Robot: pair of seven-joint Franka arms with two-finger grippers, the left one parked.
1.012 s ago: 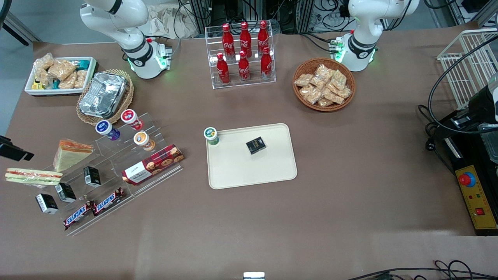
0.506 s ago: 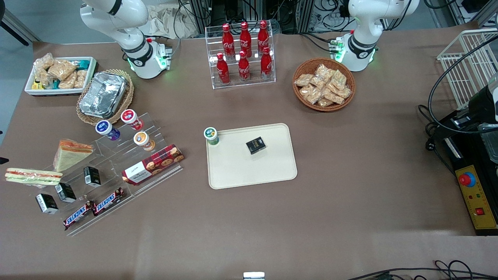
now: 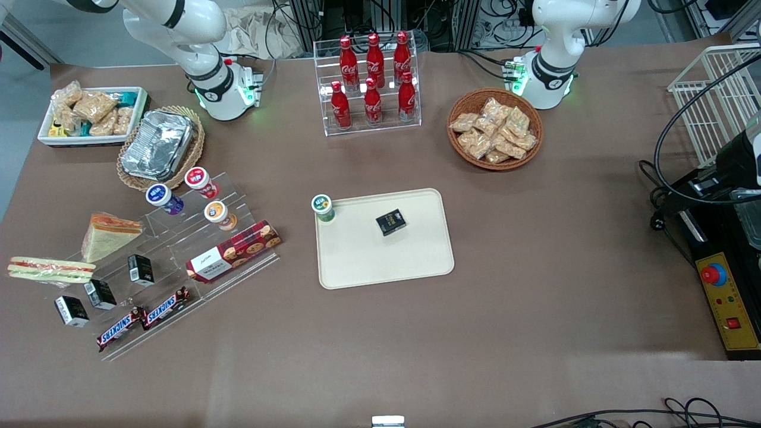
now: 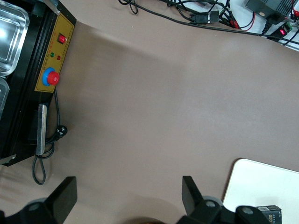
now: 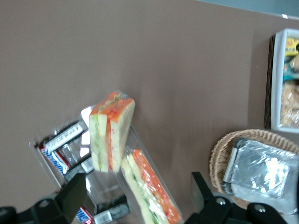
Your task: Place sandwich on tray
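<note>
The sandwich (image 3: 50,269), pale bread with red and green stripes along its edge, lies on a clear acrylic stand (image 3: 178,249) at the working arm's end of the table. It also shows in the right wrist view (image 5: 111,130). The thicker wedge with an orange-red face (image 3: 110,235) sits beside it (image 5: 149,191). My gripper (image 5: 136,181) is out of the front view; it hovers open and empty high above the two sandwiches. The cream tray (image 3: 386,261) lies mid-table, also seen in the left wrist view (image 4: 261,186).
On the tray are a green-lidded cup (image 3: 323,207) and a small black box (image 3: 390,222). The stand also holds cups, a biscuit box (image 3: 233,251), black boxes and Snickers bars (image 3: 142,318). A foil tray in a basket (image 3: 157,145), a white snack bin (image 3: 92,116) and a cola rack (image 3: 371,83) stand farther back.
The dark gripper part seen at the working arm's edge of the front view one second ago has moved out of that view. Nothing on the table has moved.
</note>
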